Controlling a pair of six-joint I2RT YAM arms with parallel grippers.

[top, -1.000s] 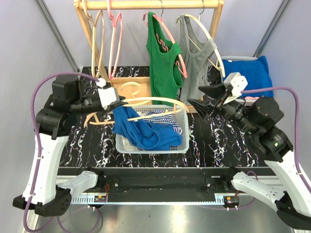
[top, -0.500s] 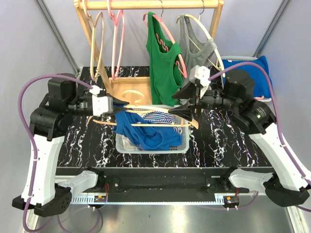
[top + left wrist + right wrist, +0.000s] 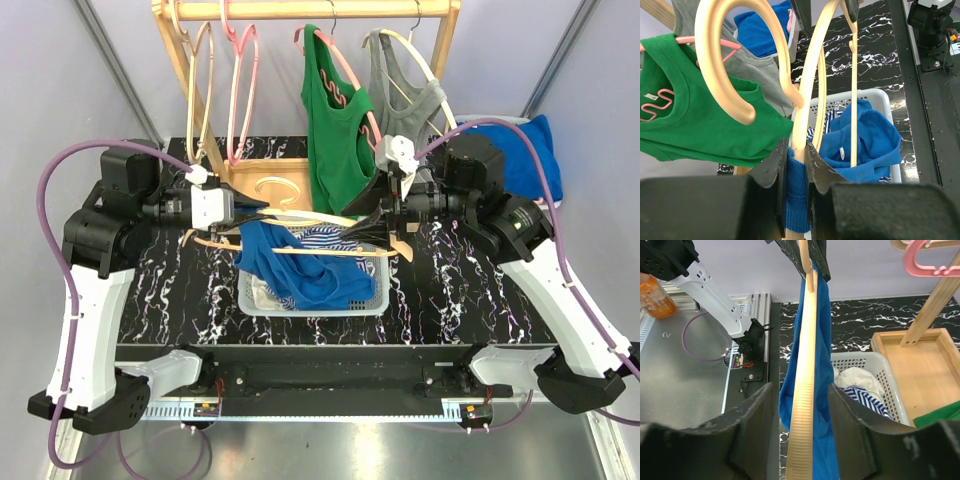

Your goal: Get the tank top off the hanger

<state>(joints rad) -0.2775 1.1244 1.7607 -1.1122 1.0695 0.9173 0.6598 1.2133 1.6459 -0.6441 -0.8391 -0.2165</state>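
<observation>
A blue tank top (image 3: pixel 300 270) hangs on a pale wooden hanger (image 3: pixel 300 212) held level over the white basket (image 3: pixel 380 292). My left gripper (image 3: pixel 262 207) is shut on the hanger's left shoulder, near the hook. In the left wrist view, the jaws (image 3: pixel 796 155) pinch the wood and the blue strap (image 3: pixel 796 192) wrapped over it. My right gripper (image 3: pixel 352 225) is open at the hanger's right part. In the right wrist view, its fingers (image 3: pixel 757 425) stand on either side of the ribbed hanger bar (image 3: pixel 805 390) and the blue fabric (image 3: pixel 822 340), apart from both.
Behind, a wooden rack (image 3: pixel 300 10) carries a green tank top (image 3: pixel 335 130), a grey tank top (image 3: pixel 405 125) and empty hangers (image 3: pixel 240 80). A blue cloth (image 3: pixel 515 150) lies at the back right. The basket holds striped and white clothes.
My right arm has swung left from beside the basket to the hanger, and its open jaws now straddle the bar. My left gripper kept its hold and shifted slightly.
</observation>
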